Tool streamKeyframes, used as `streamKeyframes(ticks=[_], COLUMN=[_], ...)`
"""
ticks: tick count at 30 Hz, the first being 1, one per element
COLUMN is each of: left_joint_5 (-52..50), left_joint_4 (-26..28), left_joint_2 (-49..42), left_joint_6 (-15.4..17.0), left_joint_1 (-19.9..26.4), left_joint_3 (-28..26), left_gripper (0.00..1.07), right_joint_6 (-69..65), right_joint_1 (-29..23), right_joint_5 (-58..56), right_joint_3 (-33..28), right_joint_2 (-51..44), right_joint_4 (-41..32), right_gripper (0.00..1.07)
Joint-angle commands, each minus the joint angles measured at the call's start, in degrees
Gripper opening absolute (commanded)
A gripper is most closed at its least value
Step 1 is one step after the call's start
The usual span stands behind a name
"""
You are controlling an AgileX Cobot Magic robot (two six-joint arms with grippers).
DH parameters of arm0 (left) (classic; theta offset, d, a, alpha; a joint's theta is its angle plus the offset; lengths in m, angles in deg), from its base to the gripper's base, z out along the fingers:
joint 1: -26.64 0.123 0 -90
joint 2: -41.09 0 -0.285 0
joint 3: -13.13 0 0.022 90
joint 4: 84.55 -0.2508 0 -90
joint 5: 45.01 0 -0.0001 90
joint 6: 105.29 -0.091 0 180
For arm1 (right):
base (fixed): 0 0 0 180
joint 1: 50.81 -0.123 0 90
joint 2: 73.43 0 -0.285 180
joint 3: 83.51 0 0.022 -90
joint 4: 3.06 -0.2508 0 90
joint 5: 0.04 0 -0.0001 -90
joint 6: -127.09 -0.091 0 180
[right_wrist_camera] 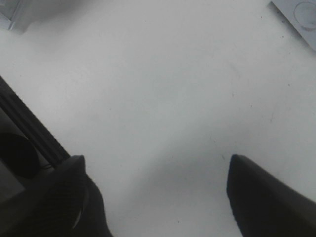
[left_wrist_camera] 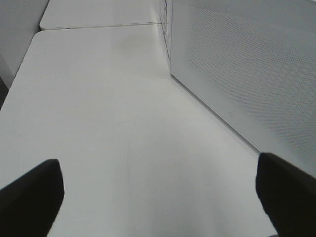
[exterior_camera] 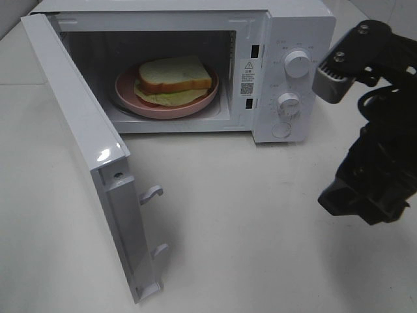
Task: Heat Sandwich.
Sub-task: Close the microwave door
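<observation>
From the high camera, the sandwich (exterior_camera: 174, 77) rests on a pink plate (exterior_camera: 195, 107) inside the microwave (exterior_camera: 287, 39), toward 11 o'clock of the view. The door (exterior_camera: 78, 150) stands swung wide toward 9 o'clock. The right arm (exterior_camera: 378, 163) hangs at 3 o'clock above the counter (exterior_camera: 247, 222), apart from the oven.

The left wrist camera shows the left end effector (left_wrist_camera: 158, 197) spread wide and holding nothing over the counter, with a white dotted panel (left_wrist_camera: 247, 64) of the microwave near it.

The right wrist camera shows the right end effector (right_wrist_camera: 158, 197) parted, gripping nothing, over the counter.

A white box-shaped microwave oven (exterior_camera: 306, 26) is set on a pale desk (exterior_camera: 247, 215), its door (exterior_camera: 71, 130) opened wide. A round pink plate (exterior_camera: 163, 111) is seen inside, and two white dials (exterior_camera: 298, 64), with small markings around them, are fitted beside.
</observation>
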Motion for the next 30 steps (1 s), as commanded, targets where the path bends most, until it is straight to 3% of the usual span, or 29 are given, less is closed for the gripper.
streamKeyframes(ticks=[1, 11, 25, 30], left_joint_5=[-0.46, -0.46, -0.46, -0.46], left_joint_4=[-0.11, -0.11, -0.11, -0.11], left_joint_2=[-1.49, -1.49, -1.49, -1.49], left_joint_6=[-0.11, -0.11, -0.11, -0.11], left_joint_1=[-0.17, -0.17, -0.17, -0.17], left_joint_3=[0.06, 0.06, 0.06, 0.06], left_gripper=[1.01, 1.01, 1.01, 1.01], right_joint_6=[-2.35, -4.76, -7.51, -7.51], right_joint_1=[-0.23, -0.23, 0.17, 6.3], right_joint_5=[-3.09, -13.52, -17.19, -17.13], right_joint_3=[-1.49, -2.64, -2.64, -2.64], right_joint_2=[-4.01, -14.44, -24.81, -27.62], right_joint_4=[1.38, 2.18, 2.52, 2.58], right_gripper=[0.76, 0.76, 0.76, 0.76])
